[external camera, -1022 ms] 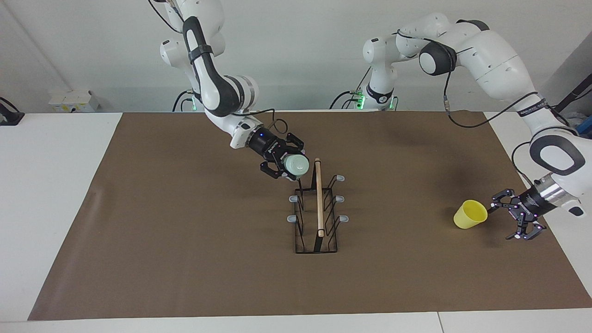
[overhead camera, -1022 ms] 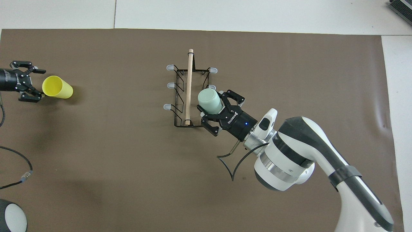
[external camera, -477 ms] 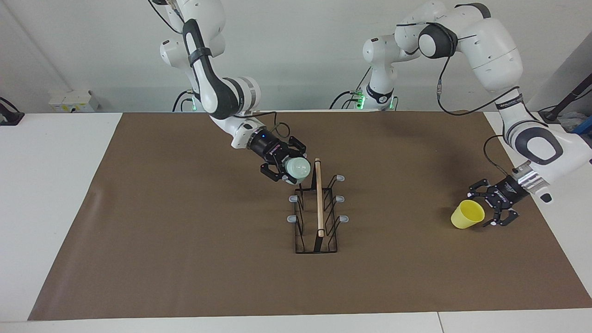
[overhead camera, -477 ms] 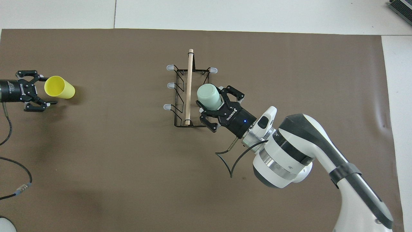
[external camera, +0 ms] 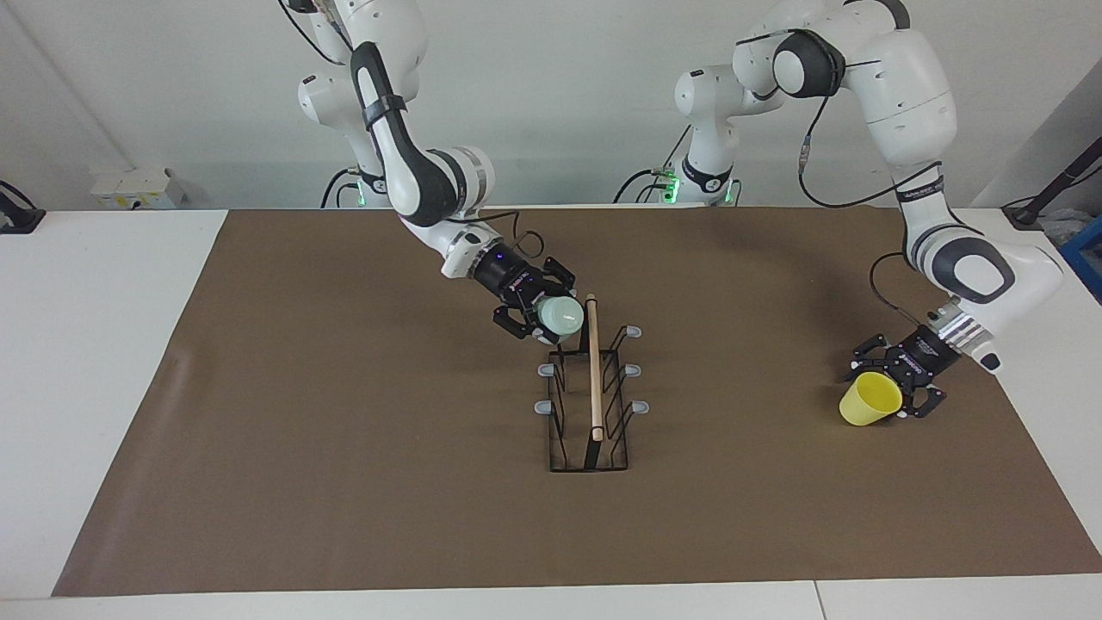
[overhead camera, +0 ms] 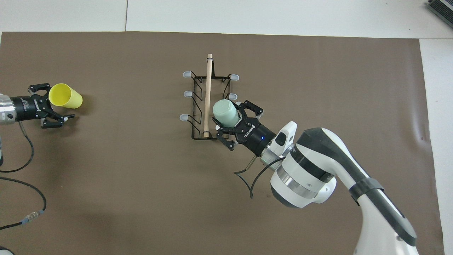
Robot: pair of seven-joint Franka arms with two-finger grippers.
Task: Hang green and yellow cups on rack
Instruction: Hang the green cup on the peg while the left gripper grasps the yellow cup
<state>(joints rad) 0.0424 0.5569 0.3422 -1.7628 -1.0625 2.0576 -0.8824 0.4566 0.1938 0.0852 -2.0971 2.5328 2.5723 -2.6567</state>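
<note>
Hanging the green cup is the step going on here, and the right end effector is clamped on it, carrying it tipped over with its closed bottom facing away from the wrist, right over the end of the rack nearest the robots. To do this well I'd say the cup's open mouth needs lining up with one of the grey-tipped pegs on the right arm's side, then sliding on along the peg's own angle instead of pushing straight down. Letting go should wait until the cup is sitting properly on the peg.

Meanwhile the left end effector is spread wide around the rim end of the yellow cup, which is standing upright on the brown mat near the left arm's end of the worktop. It isn't gripping it yet as far as I can judge.

What's getting in the way: the wooden rod along the rack's top is sitting just beside the green cup, so swinging sideways could knock it. The wire frame looks light, so it's probably shifting easily if bumped.
</note>
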